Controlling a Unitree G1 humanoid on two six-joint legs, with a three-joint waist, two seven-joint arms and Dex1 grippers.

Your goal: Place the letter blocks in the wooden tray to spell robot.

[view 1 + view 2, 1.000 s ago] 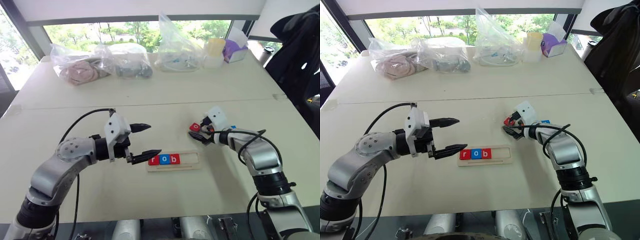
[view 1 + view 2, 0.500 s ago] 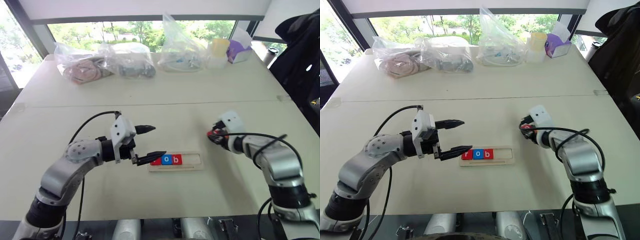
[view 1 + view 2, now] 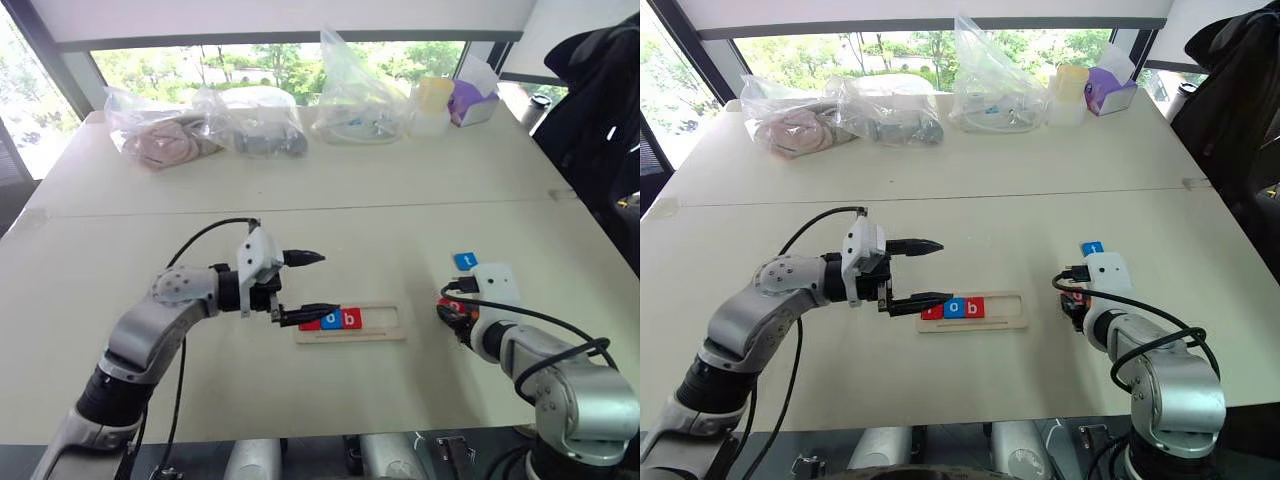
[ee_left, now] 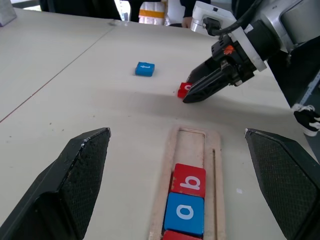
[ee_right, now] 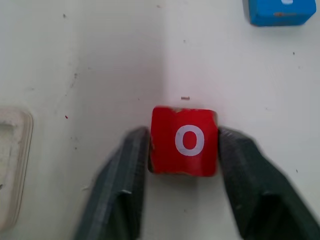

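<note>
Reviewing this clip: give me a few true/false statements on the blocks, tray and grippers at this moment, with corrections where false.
1. The tray holds three blocks. True.
2. The right gripper has a red o block between its fingers. True.
3. The blue t block lies in the tray. False: it lies on the table, beyond the right gripper.
4. The left gripper holds a block. False: its fingers are open and empty, at the tray's left end.
5. The tray's right part is filled. False: the space after the b block is bare.
</note>
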